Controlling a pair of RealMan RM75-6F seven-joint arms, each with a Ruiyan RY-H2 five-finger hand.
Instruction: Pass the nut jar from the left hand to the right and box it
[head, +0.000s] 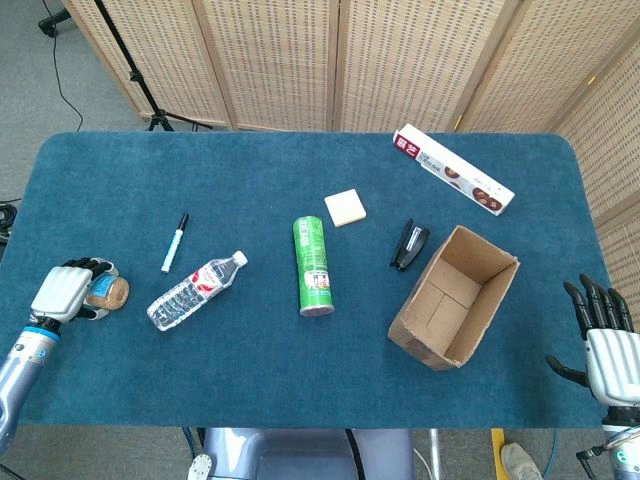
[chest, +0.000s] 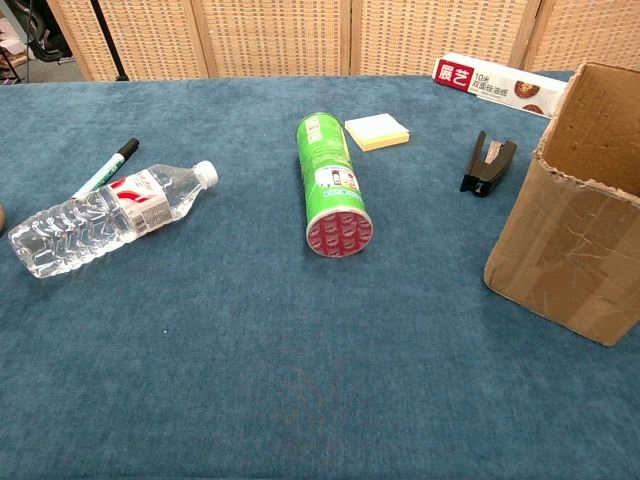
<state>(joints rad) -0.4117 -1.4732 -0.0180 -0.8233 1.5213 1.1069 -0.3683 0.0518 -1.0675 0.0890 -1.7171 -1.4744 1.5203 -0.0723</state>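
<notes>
The nut jar (head: 110, 291), small, with a brown filling and a pale label, lies on its side near the table's left edge in the head view. My left hand (head: 66, 292) covers its left end, fingers and thumb curled around it, and the jar still rests on the cloth. The open cardboard box (head: 455, 297) stands upright at the right, also seen in the chest view as the cardboard box (chest: 580, 200). My right hand (head: 606, 340) hangs by the table's right front corner, fingers spread and holding nothing. Neither hand shows in the chest view.
Between jar and box lie a water bottle (head: 195, 291), a marker pen (head: 175, 242), a green chip can (head: 313, 266), a yellow sticky-note pad (head: 345, 208) and a black stapler (head: 410, 245). A long white snack carton (head: 452, 169) sits at the back right.
</notes>
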